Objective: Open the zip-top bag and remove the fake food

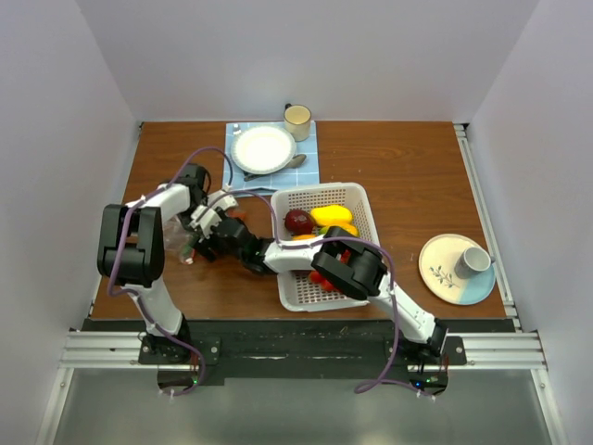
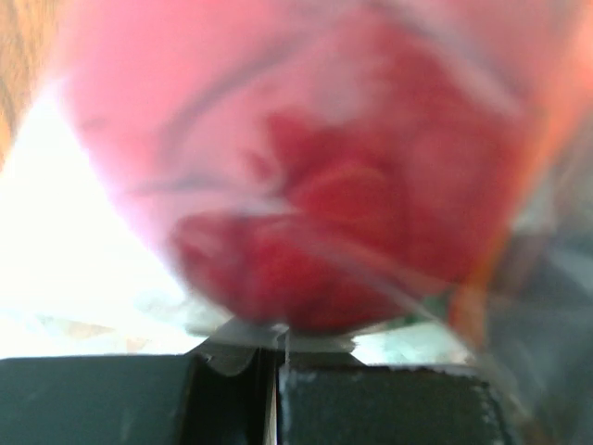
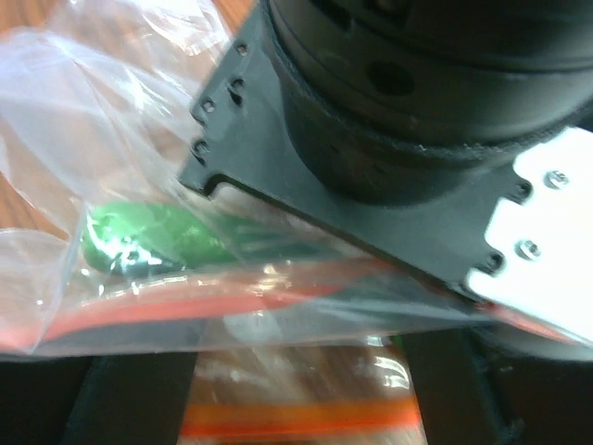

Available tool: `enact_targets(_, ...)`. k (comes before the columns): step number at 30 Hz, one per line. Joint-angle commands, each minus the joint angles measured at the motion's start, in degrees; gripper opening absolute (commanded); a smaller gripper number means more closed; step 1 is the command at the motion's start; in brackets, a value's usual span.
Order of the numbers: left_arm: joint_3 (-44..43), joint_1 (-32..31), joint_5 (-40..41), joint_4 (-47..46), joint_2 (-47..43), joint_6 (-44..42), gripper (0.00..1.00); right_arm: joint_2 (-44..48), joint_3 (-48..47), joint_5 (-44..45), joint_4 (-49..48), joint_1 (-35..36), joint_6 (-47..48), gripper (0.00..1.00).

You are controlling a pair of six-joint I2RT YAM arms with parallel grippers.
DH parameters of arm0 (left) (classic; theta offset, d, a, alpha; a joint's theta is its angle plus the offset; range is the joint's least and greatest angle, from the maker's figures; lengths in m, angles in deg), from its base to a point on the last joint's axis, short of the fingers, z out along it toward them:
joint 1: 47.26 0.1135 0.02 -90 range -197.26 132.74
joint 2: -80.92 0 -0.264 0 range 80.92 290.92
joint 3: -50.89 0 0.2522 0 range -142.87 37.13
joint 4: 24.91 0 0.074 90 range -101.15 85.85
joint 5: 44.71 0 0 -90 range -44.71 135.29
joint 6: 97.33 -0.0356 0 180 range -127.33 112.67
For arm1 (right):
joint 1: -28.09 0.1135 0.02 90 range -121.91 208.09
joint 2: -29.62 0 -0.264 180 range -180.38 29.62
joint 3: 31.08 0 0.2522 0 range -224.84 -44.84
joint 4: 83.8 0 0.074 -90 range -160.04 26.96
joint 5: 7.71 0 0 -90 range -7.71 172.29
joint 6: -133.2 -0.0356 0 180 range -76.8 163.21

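The bag [image 1: 176, 236] lies at the left of the table [image 1: 408, 167], left of the basket [image 1: 315, 298], where both arms meet. It is clear, crinkly film with bright glare on its folds. In the right wrist view an orange-red zip strip [image 3: 185, 311] runs across it, and a second orange-red band shows lower down through the plastic.

Inside the bag a glossy green piece [image 3: 139, 241] lies just above the strip. The left wrist view shows a blurred red piece [image 2: 315, 232] pressed close behind the film.

The left claw [image 2: 278, 348] is closed tight, with a thin fold of the bag pinched between its tips. The right claw [image 3: 296, 408] reaches across the basket to the bag. Its fingers stand wide apart with the zip edge lying across the gap, and they grip nothing. The left claw's black body sits right on top of the bag there.

Other food [image 1: 298, 221] is in the basket: maroon, yellow, orange and red pieces
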Motion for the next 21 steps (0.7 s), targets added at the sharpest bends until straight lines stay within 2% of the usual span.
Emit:
enact_targets(1, 6.6, -2.7, -14.5, 12.9, 7.0, 0.9, 0.0, -1.8, -10.0, -9.8, 11.7, -0.4, -3.3, 0.72)
enact_targets(2, 6.7, -2.7, -14.5, 12.7, 6.9, 0.9, 0.0, -1.9, -11.0, -13.4, 14.9, -0.3, -3.6, 0.62)
enact_targets(4, 6.6, -2.7, -14.3, 12.3, 6.4, 1.2, 0.0, -0.6, -9.4, -14.1, 15.8, 0.1, -4.9, 0.5)
enact_targets(5, 6.5, -2.7, -14.4, 11.8, 6.3, 1.5, 0.0, 0.5, -5.6, -14.0, 14.3, 0.3, -5.4, 0.4)
enact_targets(6, 6.2, -2.7, -14.4, 11.6, 6.1, 1.7, 0.0, 2.7, -3.4, -14.0, 13.0, 0.7, -6.1, 0.37)
enact_targets(14, 5.4, -2.7, -15.2, 11.3, 3.7, 2.7, 0.0, 9.8, 11.0, -11.3, 9.7, 2.8, -8.0, 0.35)
enact_targets(16, 6.1, -2.7, -14.6, 10.3, 3.1, 2.7, 0.0, 12.1, 12.5, -9.4, 9.1, 2.9, -7.8, 0.37)
enact_targets(17, 6.9, -2.6, -14.2, 9.8, 2.7, 2.7, 0.0, 13.2, 14.5, -8.1, 7.2, 3.0, -7.4, 0.47)
enact_targets(19, 7.8, -2.6, -13.1, 8.6, 2.7, 2.7, 0.0, 15.8, 17.2, -4.2, 3.3, 3.4, -5.0, 0.57)
enact_targets(20, 8.2, -2.6, -12.9, 8.5, 3.1, 2.6, 0.0, 17.2, 18.8, -2.3, 0.1, 3.6, -4.1, 0.68)
enact_targets(21, 8.4, -2.6, -12.7, 8.5, 3.2, 2.5, 0.0, 17.6, 19.2, -0.7, -1.0, 3.6, -2.1, 0.73)
